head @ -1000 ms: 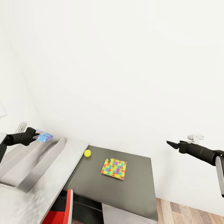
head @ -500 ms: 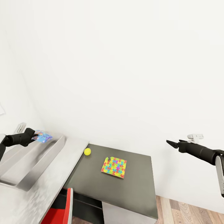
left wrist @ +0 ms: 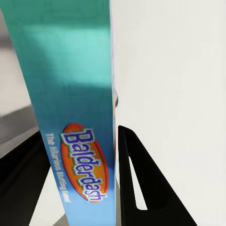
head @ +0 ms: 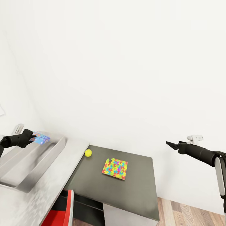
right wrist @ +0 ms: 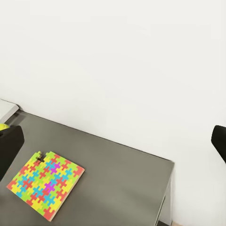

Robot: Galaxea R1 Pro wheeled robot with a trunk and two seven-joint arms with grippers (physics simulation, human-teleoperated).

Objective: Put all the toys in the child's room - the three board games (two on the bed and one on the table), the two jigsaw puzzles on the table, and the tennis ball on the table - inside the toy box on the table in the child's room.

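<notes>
My left gripper is shut on a blue board game and holds it above the far end of the light-grey toy box at the left. In the left wrist view the teal "Balderdash" box stands edge-on between the black fingers. A yellow-green tennis ball lies on the dark lower section of the table, with one jigsaw puzzle to its right. My right gripper hovers open, high and to the right of the table. The right wrist view looks down on the puzzle.
The pale grey table top carries the toy box. A red chair stands under the table's front edge. A white wall runs right behind the table. Wood plank floor lies at the lower right.
My left gripper has carried the blue board game a little to the left, over the toy box. The right gripper has drifted slightly left.
</notes>
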